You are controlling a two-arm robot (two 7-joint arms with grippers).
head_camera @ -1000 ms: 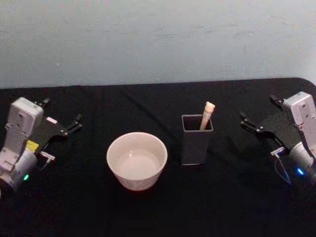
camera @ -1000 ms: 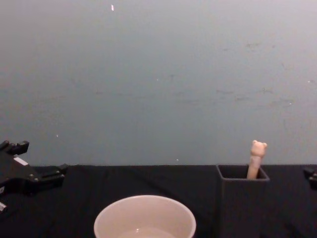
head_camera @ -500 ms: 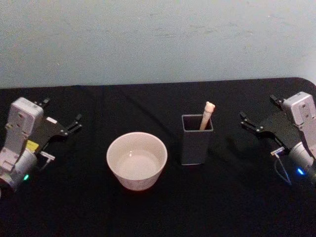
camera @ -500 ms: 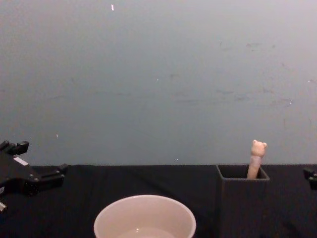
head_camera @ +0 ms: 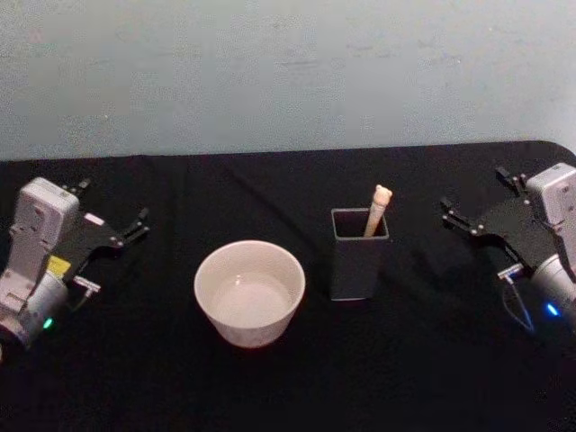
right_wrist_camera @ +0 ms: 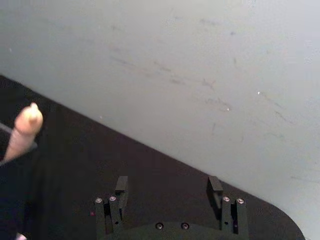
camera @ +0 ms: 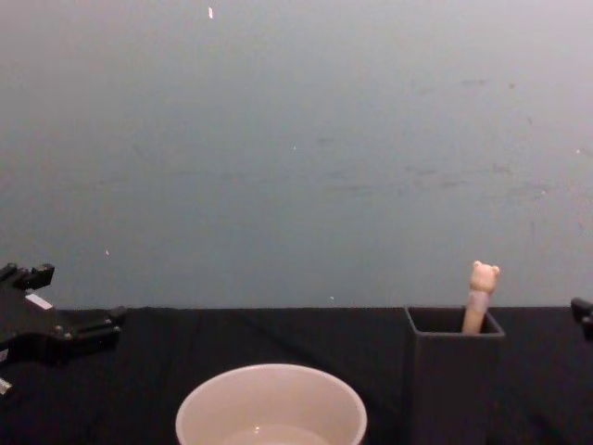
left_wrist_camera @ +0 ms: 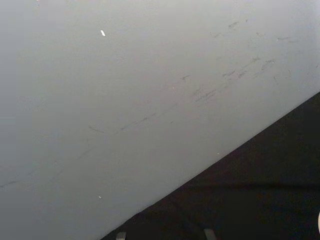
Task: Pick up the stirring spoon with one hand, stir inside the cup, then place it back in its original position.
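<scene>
**Jaws apart on both sides, spoon standing in its box**

Jaws on the right gripper stood apart at the right edge of the head view, well clear of the box. The left gripper sat parked at the left edge, also spread. The spoon leaned in the box just right of centre, its handle poking above the rim. The cup stood beside the box, toward lower centre on the black table.

I judged the step in hand to be the reach for the spoon. To do it well, I would bring the right gripper in above the rim and square to the handle. I would close on the exposed stem below the top, then lift straight up so the hidden end would not catch a wall and tip the box.

The head view gave me the layout and the handle's lean. The chest view showed the bear head and how little handle stood clear of the rim. The right wrist view showed both fingers with the gap between them, and the handle at its left edge, off the line of approach.
</scene>
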